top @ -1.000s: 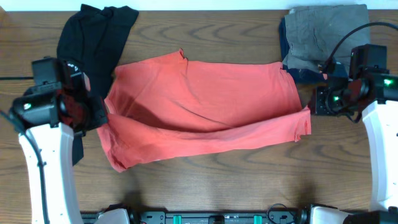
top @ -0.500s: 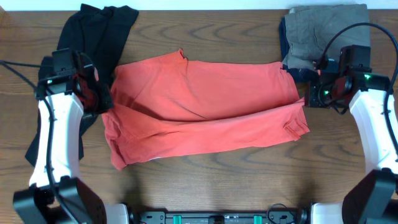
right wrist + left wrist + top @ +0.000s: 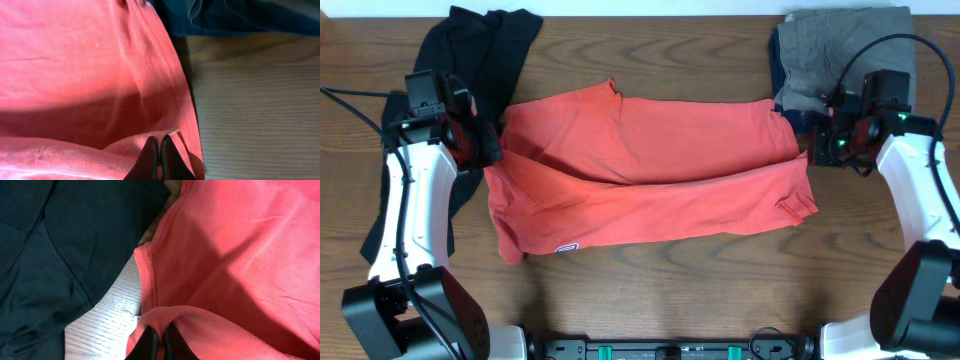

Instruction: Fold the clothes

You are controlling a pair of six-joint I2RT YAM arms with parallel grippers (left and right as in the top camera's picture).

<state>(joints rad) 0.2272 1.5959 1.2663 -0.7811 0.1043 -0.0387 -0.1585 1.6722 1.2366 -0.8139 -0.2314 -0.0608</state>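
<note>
The coral-red T-shirt (image 3: pixel 650 150) lies spread across the middle of the table, and its near part is doubled over towards the far side. My left gripper (image 3: pixel 488 152) is shut on a pinch of the shirt's left edge; the left wrist view shows the black fingertips (image 3: pixel 150 342) closed together on red cloth (image 3: pixel 240 255). At the shirt's right edge my right gripper (image 3: pixel 815 152) is shut on a fold of red fabric (image 3: pixel 75 60), near the hem. The black garment (image 3: pixel 470 55) lies crumpled at the far left, partly under my left arm.
A folded grey garment (image 3: pixel 845 50) sits on dark blue cloth (image 3: pixel 235 15) at the far right corner, close behind my right gripper. Bare wooden table (image 3: pixel 670 300) runs along the near edge. A small white patch (image 3: pixel 567 247) shows at the shirt's near-left hem.
Both grippers have moved towards the far side, drawing the shirt's near layer with them. The near edge has pulled back and the white patch at the hem has come into sight.
</note>
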